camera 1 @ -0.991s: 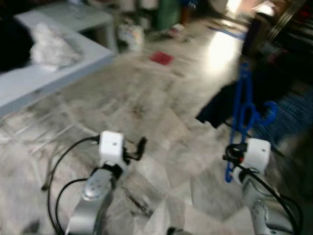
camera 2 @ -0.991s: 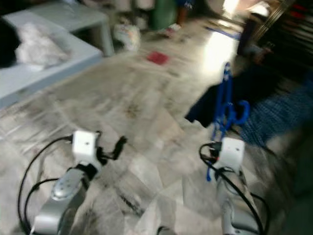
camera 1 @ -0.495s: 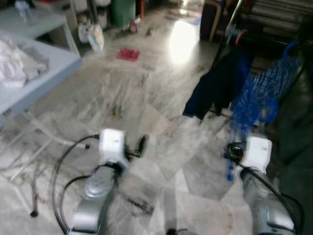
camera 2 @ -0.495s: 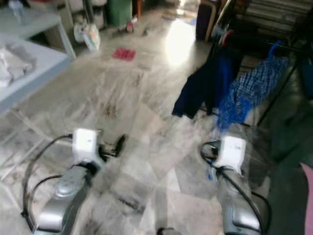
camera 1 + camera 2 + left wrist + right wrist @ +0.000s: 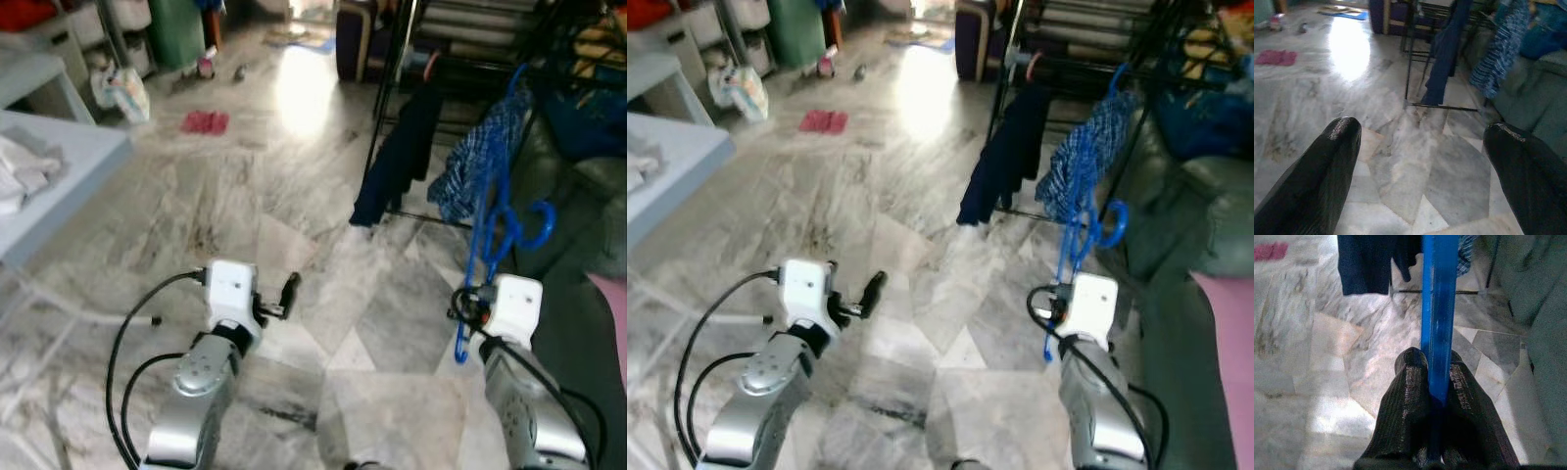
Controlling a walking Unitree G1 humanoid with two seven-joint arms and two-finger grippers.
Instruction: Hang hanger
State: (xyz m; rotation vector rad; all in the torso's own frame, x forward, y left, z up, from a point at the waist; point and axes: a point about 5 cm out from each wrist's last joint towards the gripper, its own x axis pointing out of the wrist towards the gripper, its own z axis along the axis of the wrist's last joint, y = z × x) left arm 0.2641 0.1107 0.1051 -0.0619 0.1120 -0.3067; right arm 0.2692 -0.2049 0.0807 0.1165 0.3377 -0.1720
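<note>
While the robot faces the black clothes rack, the head views show the right gripper carrying a blue plastic hanger on end, hook pointing sideways to the right, presumably so the hook can be lifted onto a rail; the hanger is not yet hung. A dark navy garment and a blue checked garment already hang on that rack. Left gripper is held forward over the floor, carrying nothing. Left wrist view: its two black fingers stand wide apart, with marble floor and the rack's foot between them. Right wrist view: both fingers pinch the hanger's flat blue bar, one on each side, the bar running straight away toward the garments. Surface: polished grey-white marble slabs with strong glare. Room: a pale table to the left, a red cloth on the floor further off, dark upholstery at the right.
</note>
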